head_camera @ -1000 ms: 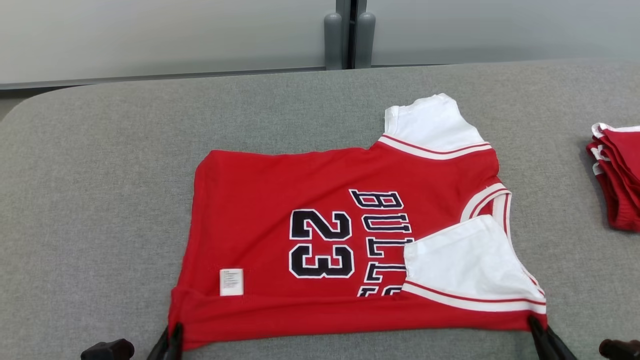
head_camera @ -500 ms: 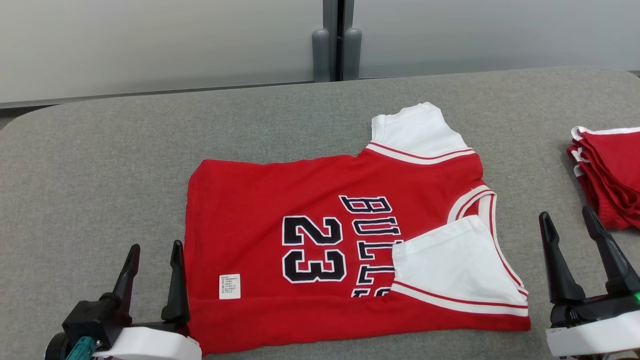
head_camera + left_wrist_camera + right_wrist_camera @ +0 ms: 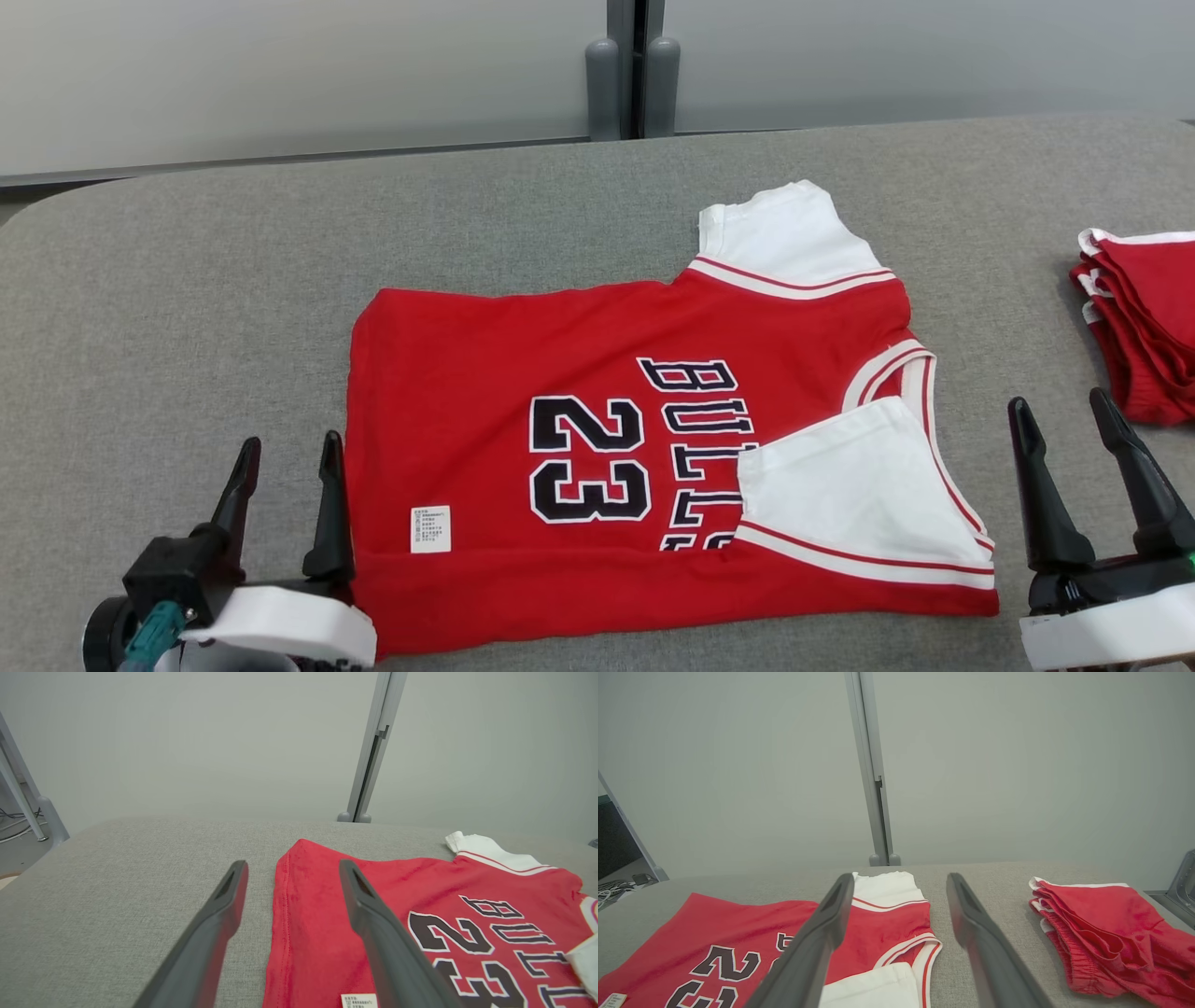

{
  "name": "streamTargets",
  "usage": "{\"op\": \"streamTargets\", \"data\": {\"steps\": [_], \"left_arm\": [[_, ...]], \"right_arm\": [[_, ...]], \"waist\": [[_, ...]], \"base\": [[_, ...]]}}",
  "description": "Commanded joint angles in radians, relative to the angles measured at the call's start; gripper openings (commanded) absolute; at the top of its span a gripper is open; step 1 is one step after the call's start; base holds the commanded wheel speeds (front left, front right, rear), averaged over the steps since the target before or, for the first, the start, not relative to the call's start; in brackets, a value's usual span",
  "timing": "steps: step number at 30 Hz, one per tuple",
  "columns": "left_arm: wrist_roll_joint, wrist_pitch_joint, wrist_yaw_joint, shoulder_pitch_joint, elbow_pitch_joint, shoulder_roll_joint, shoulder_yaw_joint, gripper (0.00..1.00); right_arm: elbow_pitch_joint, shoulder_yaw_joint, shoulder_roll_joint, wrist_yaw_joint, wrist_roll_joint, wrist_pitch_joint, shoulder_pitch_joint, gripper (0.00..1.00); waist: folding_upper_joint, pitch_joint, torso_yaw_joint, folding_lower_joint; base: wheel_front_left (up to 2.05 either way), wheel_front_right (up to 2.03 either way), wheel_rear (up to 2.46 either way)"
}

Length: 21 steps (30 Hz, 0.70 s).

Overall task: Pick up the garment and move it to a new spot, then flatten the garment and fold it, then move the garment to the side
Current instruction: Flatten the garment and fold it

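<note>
The garment (image 3: 579, 373) is a red jersey with white sleeves and a black "23", lying flat on the grey table (image 3: 187, 261) with its near edge folded up and one white sleeve turned over the front. My left gripper (image 3: 288, 454) stands open at the jersey's lower left corner, holding nothing; the left wrist view has the red hem (image 3: 299, 914) between its fingers (image 3: 219, 924). My right gripper (image 3: 1060, 418) stands open just right of the jersey's lower right corner, empty. The right wrist view shows the jersey (image 3: 738, 928) to the left of that gripper.
A stack of folded red garments (image 3: 1144, 317) lies at the table's right edge, also visible as the red pile (image 3: 1101, 933) in the right wrist view. A grey post (image 3: 635, 75) stands behind the table against a pale wall. Bare table stretches to the left and behind the jersey.
Both grippers let go of the jersey's near corners, opened, and rose into the head view. The jersey stays on the table; the camera shifted slightly.
</note>
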Motion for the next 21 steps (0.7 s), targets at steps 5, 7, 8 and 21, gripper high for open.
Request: {"op": "streamTargets", "data": {"steps": [5,7,8,21], "left_arm": [[-0.022,0.029,-0.037,-0.110,0.050,0.007,-0.022,1.00],[-0.036,0.049,-0.057,-0.187,0.089,0.005,-0.029,1.00],[-0.043,0.059,-0.068,-0.227,0.115,0.001,-0.034,1.00],[-0.152,0.140,-0.159,-0.652,0.668,0.005,0.009,0.95]], "right_arm": [[-0.011,-0.014,0.006,0.000,0.004,0.008,-0.010,1.00],[-0.017,-0.014,0.007,0.000,0.005,0.007,-0.024,1.00],[-0.019,-0.014,0.008,0.000,0.007,0.006,-0.030,1.00],[0.026,0.036,0.004,0.000,0.025,-0.016,-0.110,1.00]], "waist": [[-0.0001,0.042,0.008,0.0000],[-0.0001,0.073,0.006,0.0000],[-0.0001,0.087,0.004,0.0000],[-0.0001,0.221,-0.061,0.0000]], "base": [[0.00,0.00,0.00],[0.00,0.00,0.00],[0.00,0.00,0.00],[0.00,0.00,0.00]]}}
